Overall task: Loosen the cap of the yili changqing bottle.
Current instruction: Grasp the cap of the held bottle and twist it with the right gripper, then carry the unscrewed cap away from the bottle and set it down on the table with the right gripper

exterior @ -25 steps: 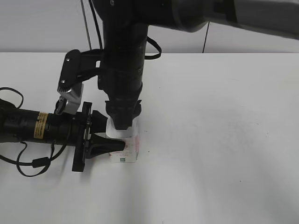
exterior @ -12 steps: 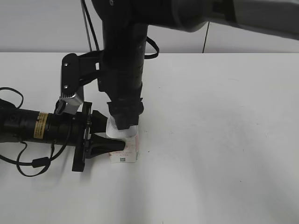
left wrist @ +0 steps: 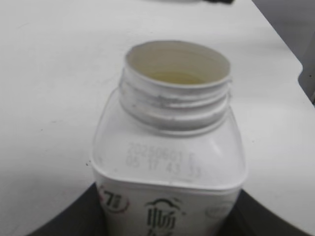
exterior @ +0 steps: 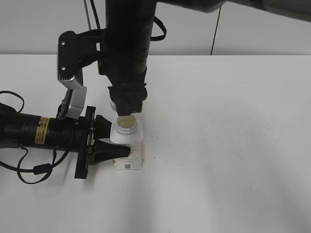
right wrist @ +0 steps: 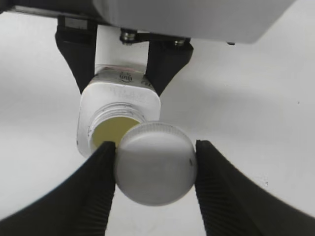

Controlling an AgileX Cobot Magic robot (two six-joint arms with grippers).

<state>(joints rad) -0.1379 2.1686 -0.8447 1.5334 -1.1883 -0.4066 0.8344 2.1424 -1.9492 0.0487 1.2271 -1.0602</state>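
The yili changqing bottle stands upright on the white table, small, white and squarish, its wide neck open and pale liquid showing inside. My left gripper is shut on its body from the left. The left wrist view shows the bottle close up between the dark fingers, its threaded neck bare. My right gripper hangs just above the neck, shut on the cap, a round white disc with a ribbed rim. In the right wrist view the cap is lifted clear of the bottle.
The left arm lies low along the table's left side with black cables. The right arm comes down from above the bottle, with a silver bracket beside it. The white table stretches away to the right.
My right gripper has risen off the bottle with the cap in it. The neck was covered before and is open now. The left gripper and the bottle have stayed put.
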